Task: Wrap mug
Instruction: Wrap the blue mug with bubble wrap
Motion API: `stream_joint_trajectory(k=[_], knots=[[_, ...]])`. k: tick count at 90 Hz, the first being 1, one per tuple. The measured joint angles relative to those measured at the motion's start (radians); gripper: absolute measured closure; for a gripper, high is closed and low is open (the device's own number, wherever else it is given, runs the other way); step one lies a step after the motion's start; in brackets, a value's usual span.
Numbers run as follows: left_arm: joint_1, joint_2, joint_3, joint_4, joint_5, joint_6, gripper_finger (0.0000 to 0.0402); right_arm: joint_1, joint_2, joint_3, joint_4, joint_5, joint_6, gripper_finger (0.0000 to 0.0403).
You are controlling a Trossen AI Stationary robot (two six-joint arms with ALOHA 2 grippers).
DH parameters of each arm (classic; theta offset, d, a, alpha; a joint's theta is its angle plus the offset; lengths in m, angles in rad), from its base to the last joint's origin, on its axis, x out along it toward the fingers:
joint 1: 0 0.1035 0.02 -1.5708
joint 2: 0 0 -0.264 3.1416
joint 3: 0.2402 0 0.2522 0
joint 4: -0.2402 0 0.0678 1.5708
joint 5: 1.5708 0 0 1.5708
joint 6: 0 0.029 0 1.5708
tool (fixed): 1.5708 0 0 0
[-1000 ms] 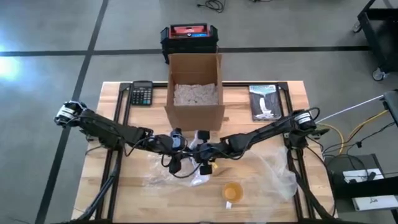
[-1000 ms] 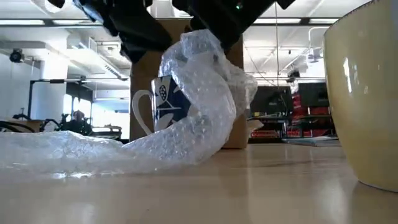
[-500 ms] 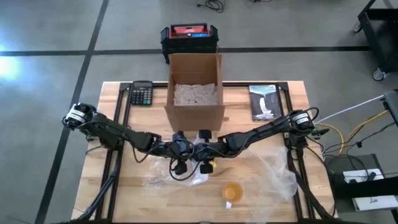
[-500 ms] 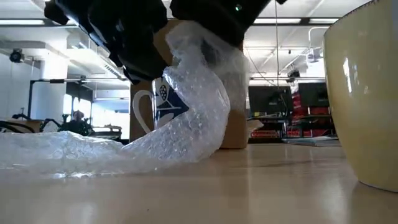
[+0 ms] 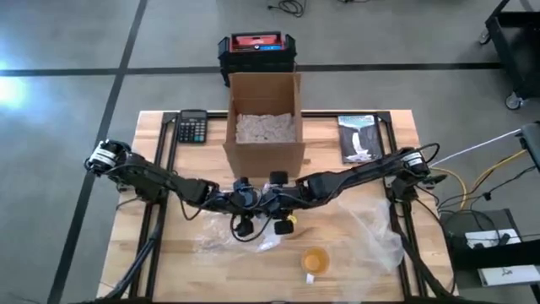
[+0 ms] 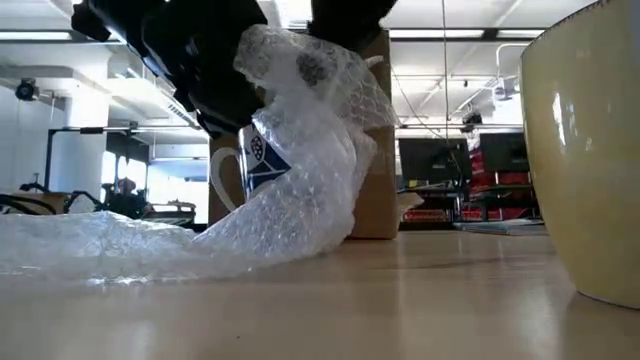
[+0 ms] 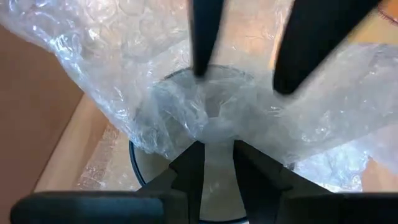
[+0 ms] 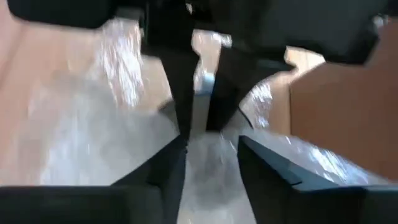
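Mug (half under bubble wrap) sits between both arms' fingers

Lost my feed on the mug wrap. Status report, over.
Both end effectors, left and right, meet over the mug. Bubble wrap draped across its top, handle side bare. Cardboard box close behind.

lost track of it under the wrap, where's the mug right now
In the low view the mug stands on the table, half draped in bubble wrap, just in front of the cardboard box.
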Motion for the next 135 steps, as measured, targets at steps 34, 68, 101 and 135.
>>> stream_joint_trajectory(k=[34, 68, 101, 135], knots=[[0.0, 0.0, -0.002, 0.011, 0.001, 0.0, 0.0327, 0.039, -0.132, -0.115, -0.241, 0.066, 0.146, 0.0251], [0.0, 0.0, -0.003, 0.028, 0.002, 0.001, 0.0327, 0.045, -0.115, -0.354, 0.341, 0.257, 0.085, 0.0337], [0.0, 0.001, -0.004, 0.034, 0.009, -0.002, 0.0327, 0.043, -0.056, -0.365, 0.49, 0.151, 0.07, 0.0398], [0.0, -0.001, -0.002, 0.059, 0.009, -0.011, 0.0327, 0.068, -0.064, -0.232, 0.304, 0.141, 0.035, 0.0396]])
